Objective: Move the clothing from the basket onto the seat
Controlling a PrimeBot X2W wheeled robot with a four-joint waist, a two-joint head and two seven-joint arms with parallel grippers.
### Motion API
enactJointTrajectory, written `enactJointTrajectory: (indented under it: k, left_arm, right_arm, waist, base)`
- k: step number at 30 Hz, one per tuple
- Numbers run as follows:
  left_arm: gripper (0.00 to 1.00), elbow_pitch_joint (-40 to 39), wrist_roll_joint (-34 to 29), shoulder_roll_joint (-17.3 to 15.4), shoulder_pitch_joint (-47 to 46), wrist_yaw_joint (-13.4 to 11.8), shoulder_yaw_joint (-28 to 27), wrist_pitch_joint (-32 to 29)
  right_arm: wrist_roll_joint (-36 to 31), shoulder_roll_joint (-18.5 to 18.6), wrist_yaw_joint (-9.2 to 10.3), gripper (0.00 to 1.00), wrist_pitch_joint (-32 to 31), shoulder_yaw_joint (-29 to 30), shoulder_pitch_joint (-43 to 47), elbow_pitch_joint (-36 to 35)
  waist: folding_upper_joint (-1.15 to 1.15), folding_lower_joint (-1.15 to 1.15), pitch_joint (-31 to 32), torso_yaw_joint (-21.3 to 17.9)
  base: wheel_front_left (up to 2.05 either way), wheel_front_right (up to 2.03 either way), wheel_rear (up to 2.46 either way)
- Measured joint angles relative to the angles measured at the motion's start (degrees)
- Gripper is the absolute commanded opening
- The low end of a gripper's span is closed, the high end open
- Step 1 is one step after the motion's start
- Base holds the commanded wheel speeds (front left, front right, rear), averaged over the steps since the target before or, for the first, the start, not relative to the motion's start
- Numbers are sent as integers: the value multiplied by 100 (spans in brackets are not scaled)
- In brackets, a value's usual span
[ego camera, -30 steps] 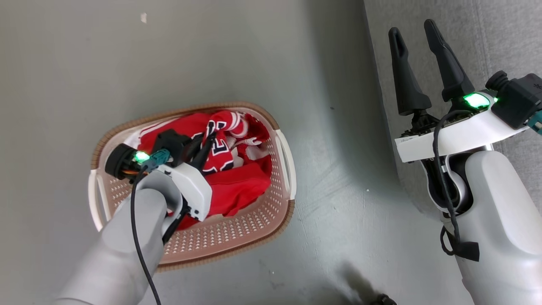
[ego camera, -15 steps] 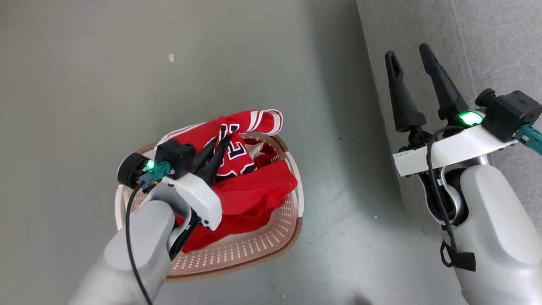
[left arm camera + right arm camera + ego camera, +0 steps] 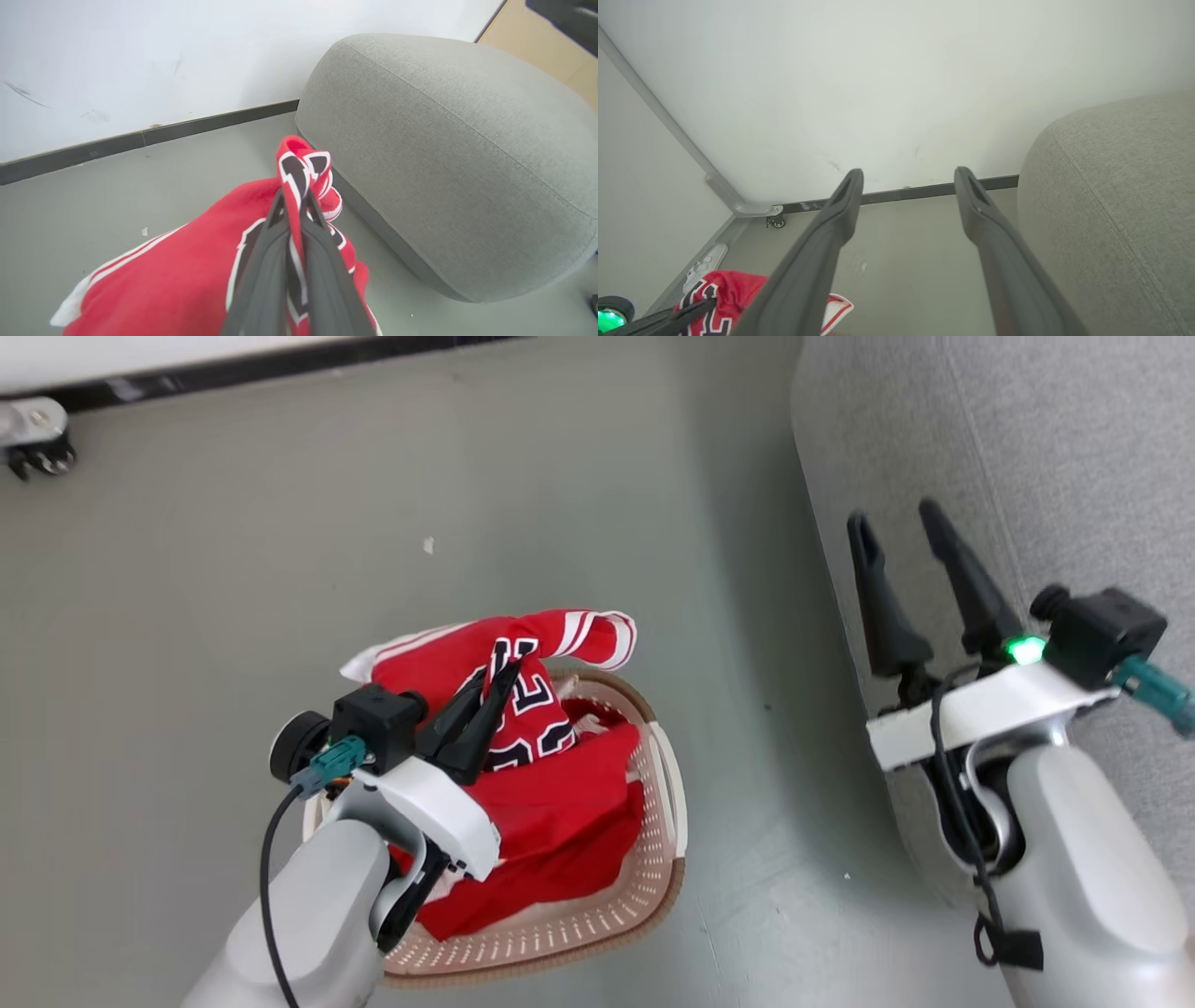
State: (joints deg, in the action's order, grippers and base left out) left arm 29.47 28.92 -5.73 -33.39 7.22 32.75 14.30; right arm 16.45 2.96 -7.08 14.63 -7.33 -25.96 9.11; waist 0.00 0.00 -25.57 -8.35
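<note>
Left end effector [image 3: 498, 674] is pressed together on a fold of the Bulls jersey [image 3: 439, 658]. In the last second it's come from down in the basket [image 3: 658, 887] to above the rim, so the jersey's upper half now hangs clear. Lower red fabric [image 3: 560, 821] still sits inside; can't tell if it's jersey tail or a second garment. Frame shift is my head camera, not the basket. Right end effector [image 3: 892, 513] is spread, empty, beside the sofa [image 3: 1027, 448]. Lift looks good; the carry to the sofa remains.
</note>
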Motion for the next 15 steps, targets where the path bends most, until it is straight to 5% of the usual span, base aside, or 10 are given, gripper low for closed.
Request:
enactJointTrajectory:
  k: [15]
  left_arm:
    - [0, -664, 20, -19, 385, 0, -277, 0]
  right_arm:
    - [-98, 7, 0, 100, 0, -221, 406, 229]
  waist:
    - [0, 0, 769, 212]
  base:
    - [0, 0, 0]
